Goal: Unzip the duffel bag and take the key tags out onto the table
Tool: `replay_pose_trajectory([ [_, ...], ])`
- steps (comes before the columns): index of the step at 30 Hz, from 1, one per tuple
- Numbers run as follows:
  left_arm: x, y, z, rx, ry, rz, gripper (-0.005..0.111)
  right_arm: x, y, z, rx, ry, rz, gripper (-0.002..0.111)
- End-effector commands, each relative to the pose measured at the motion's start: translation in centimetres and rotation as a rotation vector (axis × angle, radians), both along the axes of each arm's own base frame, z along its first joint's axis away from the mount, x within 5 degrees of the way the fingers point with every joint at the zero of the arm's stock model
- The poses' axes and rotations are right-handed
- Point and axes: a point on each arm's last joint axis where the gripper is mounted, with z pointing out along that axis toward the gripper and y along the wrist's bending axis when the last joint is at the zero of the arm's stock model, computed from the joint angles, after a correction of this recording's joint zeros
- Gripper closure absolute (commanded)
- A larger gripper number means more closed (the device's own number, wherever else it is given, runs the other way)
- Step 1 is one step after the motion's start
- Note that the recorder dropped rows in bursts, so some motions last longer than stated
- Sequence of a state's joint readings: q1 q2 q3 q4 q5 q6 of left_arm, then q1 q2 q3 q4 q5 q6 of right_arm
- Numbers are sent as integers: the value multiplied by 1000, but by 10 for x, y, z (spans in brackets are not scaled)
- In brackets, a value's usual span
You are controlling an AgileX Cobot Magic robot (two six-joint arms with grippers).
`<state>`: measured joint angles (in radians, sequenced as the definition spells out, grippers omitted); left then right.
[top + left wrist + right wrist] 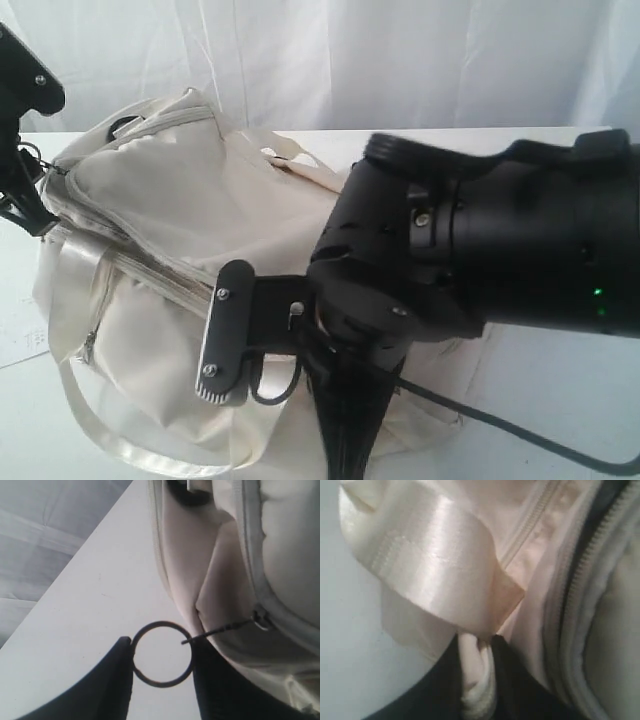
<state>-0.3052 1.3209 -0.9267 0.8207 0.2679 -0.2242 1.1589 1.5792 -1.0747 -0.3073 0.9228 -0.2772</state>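
Ring (161,624) of thin metal sits clenched between the left jaws, one side against each. A fine link runs from it to the slider (260,619) of the zip on the bag (200,260). The right jaws are clamped on a fold (476,672) of the bag's cream cloth, just beside the shiny strap (435,565) and near a line of zip teeth (592,555).

In the outside view the bag lies on the bench (560,390), spread from nine o'clock to the centre. The left jaws work at its nine o'clock end. The right arm (480,250) reaches in from three o'clock and hides the bag's middle. No key tags show; they are presumably inside. I cannot tell how far the zip is open.

The bag looks soft, limp and light. It would likely bunch or slide on the smooth bench unless anchored, so the pinch on the cloth is well placed. The ring is small, hard and slick and could twist free, so it is best pulled straight along the zip. The tags should be light and are best lifted by their rings.
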Motion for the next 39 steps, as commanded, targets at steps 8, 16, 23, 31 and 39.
replay_pose_trajectory([
  [8,-1,4,3,24,2,25,107,62,-83,4,-154,-14,-343,108],
  [16,-5,5,10,13,-23,25,107,106,-133,5,-105,-59,-571,108],
  [23,-11,5,19,-30,-58,20,107,105,-131,14,49,-54,-648,108],
  [31,-11,4,17,-50,-49,27,107,78,-128,58,340,-28,-602,70],
  [39,-11,4,17,-52,-49,27,107,56,-127,86,522,-7,-516,38],
])
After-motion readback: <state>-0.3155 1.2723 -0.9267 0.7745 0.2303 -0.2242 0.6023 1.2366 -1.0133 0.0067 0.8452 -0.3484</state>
